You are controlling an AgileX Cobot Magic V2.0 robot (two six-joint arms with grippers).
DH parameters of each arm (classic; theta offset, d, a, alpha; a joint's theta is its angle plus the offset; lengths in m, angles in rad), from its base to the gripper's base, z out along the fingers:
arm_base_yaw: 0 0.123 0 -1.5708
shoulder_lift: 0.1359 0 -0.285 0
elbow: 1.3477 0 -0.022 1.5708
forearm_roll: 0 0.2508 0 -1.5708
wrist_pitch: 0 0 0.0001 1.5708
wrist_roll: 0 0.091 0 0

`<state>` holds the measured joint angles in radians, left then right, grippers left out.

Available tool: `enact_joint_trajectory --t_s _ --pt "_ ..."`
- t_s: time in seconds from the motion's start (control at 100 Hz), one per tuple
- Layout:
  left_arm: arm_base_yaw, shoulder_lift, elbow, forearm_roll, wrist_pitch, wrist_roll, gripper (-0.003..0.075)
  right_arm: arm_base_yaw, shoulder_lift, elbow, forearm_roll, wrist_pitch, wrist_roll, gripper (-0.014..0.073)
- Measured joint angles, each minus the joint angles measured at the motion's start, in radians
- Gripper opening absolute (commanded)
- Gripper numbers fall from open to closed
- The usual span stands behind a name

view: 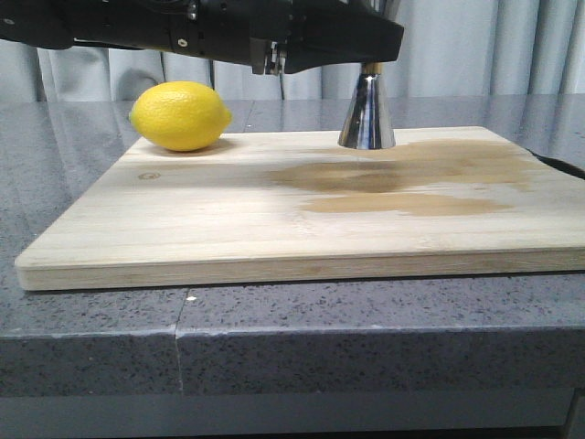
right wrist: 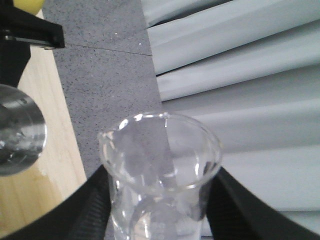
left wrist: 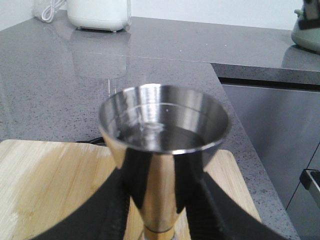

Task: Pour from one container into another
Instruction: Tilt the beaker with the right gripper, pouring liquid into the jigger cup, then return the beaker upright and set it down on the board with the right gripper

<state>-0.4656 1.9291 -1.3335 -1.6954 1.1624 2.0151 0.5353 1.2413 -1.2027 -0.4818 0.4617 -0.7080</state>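
While the steel jigger (view: 366, 114) stands upright on the wooden board (view: 274, 219), beside a damp stain, we see our left gripper (left wrist: 159, 200) closed around its upper cone, black fingers (left wrist: 112, 210) pressed to either side; clear liquid sits in the cup. Our right gripper (right wrist: 160, 210) clamps the glass beaker (right wrist: 160, 175), which is held off the board's edge over the grey counter (right wrist: 100, 75), near the jigger. A lemon (view: 180, 115) rests on the board's far left corner.

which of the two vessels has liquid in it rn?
The steel jigger in the left gripper: liquid pools in its upper cup. The glass beaker in the right gripper looks empty.
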Motion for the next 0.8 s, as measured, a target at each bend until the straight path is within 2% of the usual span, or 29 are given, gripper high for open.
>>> enact_joint_trajectory --t_s 0.26,0.42,0.62,0.8 --pt "0.0 0.0 0.0 0.0 0.0 0.0 0.0178 0.0 0.0 0.0 0.156 0.061 0.004 0.0318" --pt "0.0 0.0 0.0 0.0 0.0 0.0 0.0178 -0.026 0.0 0.0 0.277 0.068 0.119 0.0318" --pt "0.0 0.0 0.0 0.0 0.0 0.0 0.0178 -0.14 -0.016 0.004 0.46 0.044 0.187 0.0318" --pt "0.0 0.0 0.0 0.0 0.0 0.0 0.0178 -0.268 -0.049 0.089 0.65 -0.095 0.194 0.0318"
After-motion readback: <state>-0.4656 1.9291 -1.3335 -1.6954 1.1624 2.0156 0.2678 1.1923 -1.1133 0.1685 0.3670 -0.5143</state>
